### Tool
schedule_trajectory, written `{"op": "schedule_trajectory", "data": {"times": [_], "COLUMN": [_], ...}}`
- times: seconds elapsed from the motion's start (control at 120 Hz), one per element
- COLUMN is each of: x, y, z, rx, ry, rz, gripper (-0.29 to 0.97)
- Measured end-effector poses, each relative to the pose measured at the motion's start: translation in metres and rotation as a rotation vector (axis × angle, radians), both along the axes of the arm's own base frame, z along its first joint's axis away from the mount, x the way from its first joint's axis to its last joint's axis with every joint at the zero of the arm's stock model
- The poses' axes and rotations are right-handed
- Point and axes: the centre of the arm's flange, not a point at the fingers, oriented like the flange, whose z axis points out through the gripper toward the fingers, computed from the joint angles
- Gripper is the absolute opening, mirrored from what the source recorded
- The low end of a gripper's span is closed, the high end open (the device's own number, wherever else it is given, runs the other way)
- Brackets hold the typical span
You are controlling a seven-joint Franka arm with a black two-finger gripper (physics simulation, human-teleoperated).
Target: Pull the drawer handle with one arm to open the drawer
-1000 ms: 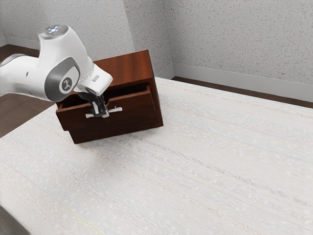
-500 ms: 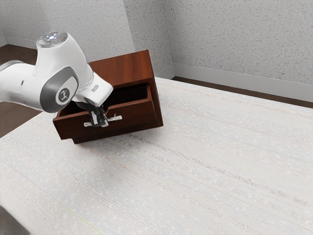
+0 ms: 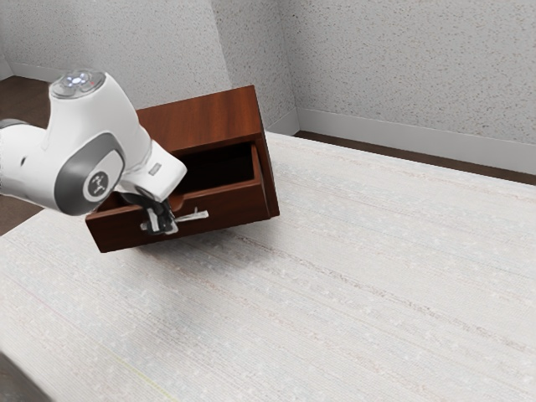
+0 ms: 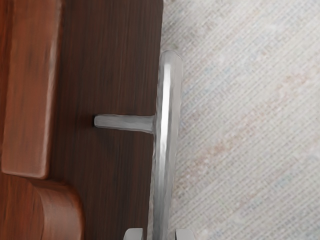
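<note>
Reddish-brown wood forms the cabinet [image 3: 213, 121] at the far edge of the pale table [image 3: 360, 285], toward the exterior view's left. Its drawer [image 3: 230, 199] stands well out from the cabinet's front, its dark inside showing. The black gripper [image 3: 159, 223] is clamped narrowly on the silver drawer handle [image 3: 191, 216], one finger either side of the bar [image 4: 167, 140].

Reddish-brown wood-grain drawer [image 3: 226, 205], silver handle [image 4: 167, 125], white arm [image 3: 84, 142], pale streaked table [image 3: 377, 285].
</note>
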Motion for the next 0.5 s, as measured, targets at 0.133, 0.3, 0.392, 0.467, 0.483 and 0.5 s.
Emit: {"op": "schedule_trajectory", "data": {"times": [0.133, 0.3, 0.392, 0.467, 0.483, 0.5], "x": [0.001, -0.007, -0.020, -0.038, -0.044, -0.051], "y": [-0.018, -0.024, -0.032, -0.047, -0.053, -0.059], "z": [-0.002, 0.003, 0.016, 0.044, 0.053, 0.064], "rx": [-0.002, 0.006, 0.025, 0.057, 0.066, 0.077], "ry": [-0.001, -0.012, -0.034, -0.074, -0.086, -0.098], "rz": [-0.027, -0.025, -0.022, -0.023, -0.025, -0.026], "gripper": [-0.03, -0.03, -0.02, -0.02, -0.01, 0.01]}}
